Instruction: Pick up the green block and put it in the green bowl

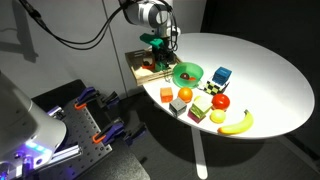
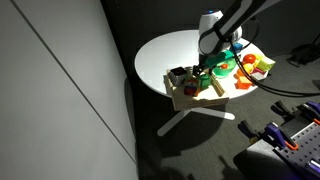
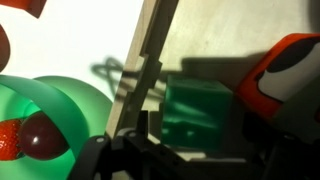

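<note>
Green bowl point(image 3: 55, 100) glossy plastic; green block point(image 3: 195, 112) smooth, slight sheen; box point(image 3: 150, 45) pale wood; table point(image 1: 270, 70) white, matt.

One green bowl point(image 1: 197, 70), one banana point(image 1: 238, 123), one green block point(image 3: 200, 112).

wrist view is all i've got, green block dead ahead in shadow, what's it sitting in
Observer: The block lies inside a wooden box at the edge of a round white table.
Operator: where's the bowl from that box
Observer: The bowl stands on the table right beside the box, toward the table's middle.
Operator: anything past the bowl
Observer: Fruit and toys cluster just beyond it, a banana among them.
</note>
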You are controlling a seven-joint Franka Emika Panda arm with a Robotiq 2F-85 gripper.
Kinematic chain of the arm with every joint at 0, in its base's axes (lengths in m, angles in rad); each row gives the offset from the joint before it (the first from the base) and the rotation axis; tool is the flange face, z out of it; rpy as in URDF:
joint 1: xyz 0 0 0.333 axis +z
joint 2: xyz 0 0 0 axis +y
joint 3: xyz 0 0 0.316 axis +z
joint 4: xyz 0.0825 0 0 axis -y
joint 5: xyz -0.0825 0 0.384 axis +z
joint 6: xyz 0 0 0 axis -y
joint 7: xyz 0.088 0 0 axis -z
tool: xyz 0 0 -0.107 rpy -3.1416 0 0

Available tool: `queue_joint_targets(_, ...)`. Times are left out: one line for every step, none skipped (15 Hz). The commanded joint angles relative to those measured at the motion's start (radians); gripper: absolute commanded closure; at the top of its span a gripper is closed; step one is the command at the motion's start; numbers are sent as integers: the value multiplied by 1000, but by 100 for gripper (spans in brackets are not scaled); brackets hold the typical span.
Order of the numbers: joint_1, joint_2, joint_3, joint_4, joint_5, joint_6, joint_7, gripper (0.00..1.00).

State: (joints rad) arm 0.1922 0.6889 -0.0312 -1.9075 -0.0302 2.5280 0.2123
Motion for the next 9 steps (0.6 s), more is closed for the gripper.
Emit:
queue_joint_targets(5, 16, -7, 22, -17, -7, 19, 34)
queue_joint_targets(5, 17, -7, 23, -17, -8, 19, 42)
queue_joint_targets(6, 16, -8, 23, -17, -10, 21, 52)
queue_joint_targets(7, 13, -9, 23, -17, -14, 23, 61)
queue_joint_targets(9, 8, -11, 23, -18, -19, 26, 67)
queue_joint_targets(11, -1, -15, 24, -20, -28, 32, 68)
queue_joint_targets(5, -14, -11, 22, -14, -38, 25, 70)
queue_joint_targets(4, -21, -12, 23, -14, -43, 25, 70)
queue_joint_targets(2, -32, -12, 23, -13, -49, 23, 70)
